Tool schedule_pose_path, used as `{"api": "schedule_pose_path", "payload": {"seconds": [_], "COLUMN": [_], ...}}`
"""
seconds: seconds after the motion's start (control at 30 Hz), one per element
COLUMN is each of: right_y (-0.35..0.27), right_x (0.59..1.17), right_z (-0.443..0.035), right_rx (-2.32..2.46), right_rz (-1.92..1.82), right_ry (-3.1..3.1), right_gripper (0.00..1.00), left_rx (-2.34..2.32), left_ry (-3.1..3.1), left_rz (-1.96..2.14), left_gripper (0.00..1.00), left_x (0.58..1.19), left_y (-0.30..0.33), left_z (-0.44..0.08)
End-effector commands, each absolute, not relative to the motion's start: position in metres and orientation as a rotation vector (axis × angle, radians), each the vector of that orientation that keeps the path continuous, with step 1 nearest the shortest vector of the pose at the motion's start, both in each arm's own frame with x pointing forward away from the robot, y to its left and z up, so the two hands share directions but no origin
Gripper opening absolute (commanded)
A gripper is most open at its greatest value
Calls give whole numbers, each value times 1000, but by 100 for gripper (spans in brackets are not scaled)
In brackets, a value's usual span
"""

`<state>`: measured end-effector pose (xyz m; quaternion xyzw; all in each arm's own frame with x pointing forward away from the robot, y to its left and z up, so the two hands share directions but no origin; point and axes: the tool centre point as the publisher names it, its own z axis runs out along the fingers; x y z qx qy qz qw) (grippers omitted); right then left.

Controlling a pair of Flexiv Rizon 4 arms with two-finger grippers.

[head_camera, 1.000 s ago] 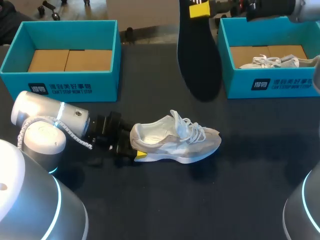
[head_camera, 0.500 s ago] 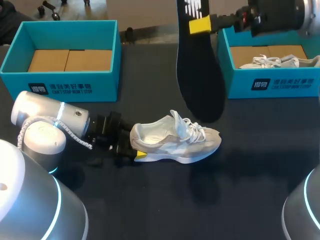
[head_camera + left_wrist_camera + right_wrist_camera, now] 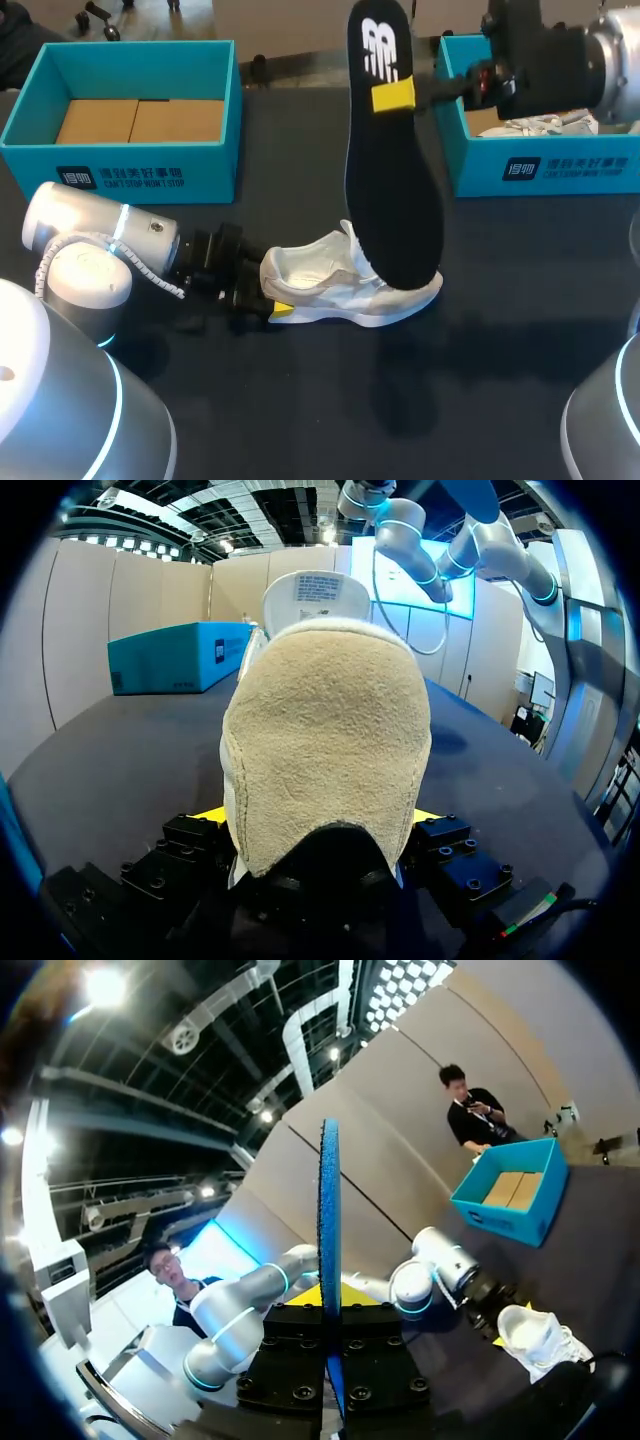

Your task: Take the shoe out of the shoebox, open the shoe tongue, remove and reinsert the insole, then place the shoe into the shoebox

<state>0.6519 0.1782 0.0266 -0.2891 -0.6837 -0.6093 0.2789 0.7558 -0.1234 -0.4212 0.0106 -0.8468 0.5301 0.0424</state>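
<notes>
My left pincer (image 3: 320, 825) is closed on the heel of the shoe (image 3: 345, 283), which stands on its sole near the middle of the tabletop (image 3: 480, 380), toe toward the right edge. My right pincer (image 3: 394, 97) pinches the black insole (image 3: 390, 190) near its heel end and holds it over the shoe, toe end down; I cannot tell if they touch.

Shoes: 2. White shoe on the table (image 3: 325, 285) is the landmark; second shoe (image 3: 560, 124) lies in the box past its toe end.
Shoeboxes: 2, teal. Left shoebox (image 3: 120, 165) is behind the heel end, right shoebox (image 3: 540, 170) behind the toe end.
Insoles: 1, the black insole (image 3: 390, 190) upright over the toe.
Grippers: 2. Left gripper (image 3: 275, 305) at the heel, right gripper (image 3: 395, 97) above the shoe.
</notes>
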Motion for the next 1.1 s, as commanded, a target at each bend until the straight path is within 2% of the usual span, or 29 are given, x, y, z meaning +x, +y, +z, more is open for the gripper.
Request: {"api": "schedule_pose_path", "payload": {"seconds": [0.03,0.8,0.83,0.87,0.9,0.93,0.97,1.1], "right_y": [178,176,176,176,176,176,176,176], "right_x": [640,627,627,627,627,627,627,627], "right_z": [24,27,27,27,27,27,27,27], "right_rx": [-786,-815,-815,-815,-815,-815,-815,-815], "right_rz": [-1637,-1637,-1637,-1637,-1637,-1637,-1637,-1637], "right_ry": [-1826,-1832,-1832,-1832,-1832,-1832,-1832,-1832], "right_gripper": [0,0,0,0,0,0,0,0], "left_rx": [32,32,32,32,25,25,27,35], "left_ry": [-2592,-2592,-2592,-2592,-2588,-2588,-2588,-2602], "left_rz": [1617,1617,1617,1617,1612,1610,1605,1587], "left_gripper": [0,0,7,20,41,76,100,100], "left_x": [756,756,756,756,755,755,755,755], "left_y": [-124,-124,-124,-124,-122,-121,-120,-115], "left_z": [-421,-421,-421,-421,-420,-419,-419,-418]}}
